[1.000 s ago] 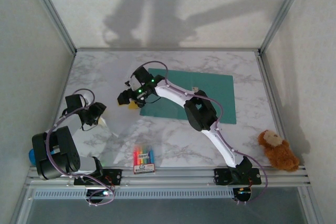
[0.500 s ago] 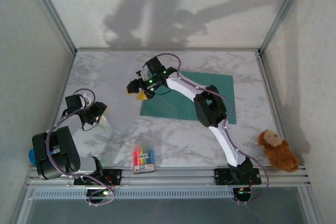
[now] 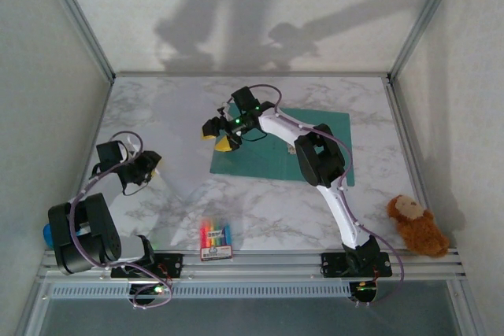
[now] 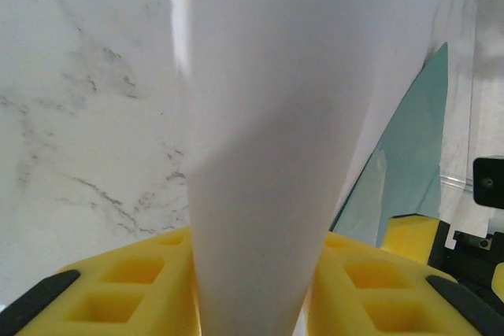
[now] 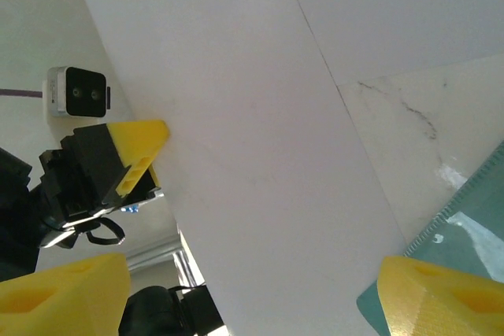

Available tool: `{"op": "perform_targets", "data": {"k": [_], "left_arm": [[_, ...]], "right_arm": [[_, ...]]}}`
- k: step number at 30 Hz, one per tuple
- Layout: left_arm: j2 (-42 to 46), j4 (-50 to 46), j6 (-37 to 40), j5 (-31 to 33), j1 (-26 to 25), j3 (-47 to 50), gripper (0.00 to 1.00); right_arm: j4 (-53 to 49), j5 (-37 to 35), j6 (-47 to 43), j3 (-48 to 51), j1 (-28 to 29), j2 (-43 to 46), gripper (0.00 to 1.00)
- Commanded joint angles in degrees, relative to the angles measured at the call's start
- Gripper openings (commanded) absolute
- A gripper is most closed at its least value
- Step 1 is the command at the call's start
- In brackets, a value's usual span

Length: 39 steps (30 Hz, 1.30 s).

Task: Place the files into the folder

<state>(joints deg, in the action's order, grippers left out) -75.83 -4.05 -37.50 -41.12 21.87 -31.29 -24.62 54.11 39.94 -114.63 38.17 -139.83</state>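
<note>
The teal folder [image 3: 315,143] lies flat on the marble table, right of centre; its edge also shows in the left wrist view [image 4: 409,155] and the right wrist view [image 5: 472,218]. My left gripper [image 3: 142,169] is at the table's left, its yellow pads [image 4: 118,289] shut on a bowed white sheet of the files [image 4: 307,76] standing up between them. That sheet [image 5: 252,116] runs across the right wrist view. My right gripper [image 3: 220,134] hovers open at the folder's left edge, fingertips [image 5: 441,297] wide apart either side of the sheet, not touching it.
A small crayon box [image 3: 216,241] lies near the front rail. A brown teddy bear [image 3: 416,224] sits at the front right. Metal frame posts and white walls enclose the table on three sides.
My right gripper has swung right and back, from left of the folder to its left edge. The left gripper's jaws have narrowed on the sheet and shifted slightly.
</note>
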Motion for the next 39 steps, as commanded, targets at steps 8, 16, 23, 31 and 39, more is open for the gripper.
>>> {"op": "perform_targets", "data": {"k": [8,16,23,31,39], "left_arm": [[4.76,-7.0,2.54,-4.2,4.34,-4.72,0.35],[6.13,-9.22,3.13,-7.15,5.03,-6.02,0.35],[7.13,-10.56,3.13,-10.17,5.02,-7.09,0.34],[8.88,-14.26,4.07,-12.16,5.03,-9.86,0.33],[10.5,-16.89,4.81,-15.03,4.81,-11.17,0.33]], "right_arm": [[2.33,3.19,2.58,-0.42,0.16,2.42,0.83],[5.1,5.67,5.53,0.69,-0.51,3.24,0.84],[8.95,7.68,8.44,4.14,-1.91,5.17,0.84],[12.41,8.9,10.59,7.11,-3.43,6.93,0.84],[16.41,10.48,13.13,10.29,-4.59,8.67,0.85]]}}
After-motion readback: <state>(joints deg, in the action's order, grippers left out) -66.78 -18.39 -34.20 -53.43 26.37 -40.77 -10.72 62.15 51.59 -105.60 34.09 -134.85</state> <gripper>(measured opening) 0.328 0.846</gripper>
